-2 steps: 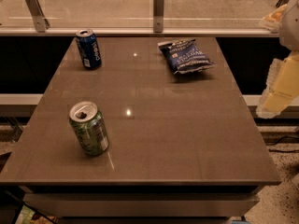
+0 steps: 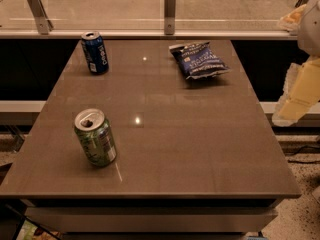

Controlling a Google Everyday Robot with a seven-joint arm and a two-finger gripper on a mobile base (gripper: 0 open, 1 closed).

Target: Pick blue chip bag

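The blue chip bag (image 2: 200, 59) lies flat on the far right part of the brown table (image 2: 190, 144); it is dark blue, crinkled, with white lettering and silvery ends. My gripper (image 2: 300, 91) shows as a pale yellowish shape at the right edge of the view. It hangs beyond the table's right edge, to the right of the bag and a little nearer the camera, apart from the bag and holding nothing that I can see.
An upright blue soda can (image 2: 95, 52) stands at the far left of the table. An opened green can (image 2: 96, 137) stands at the near left. A glass railing with metal posts (image 2: 170, 11) runs behind the table.
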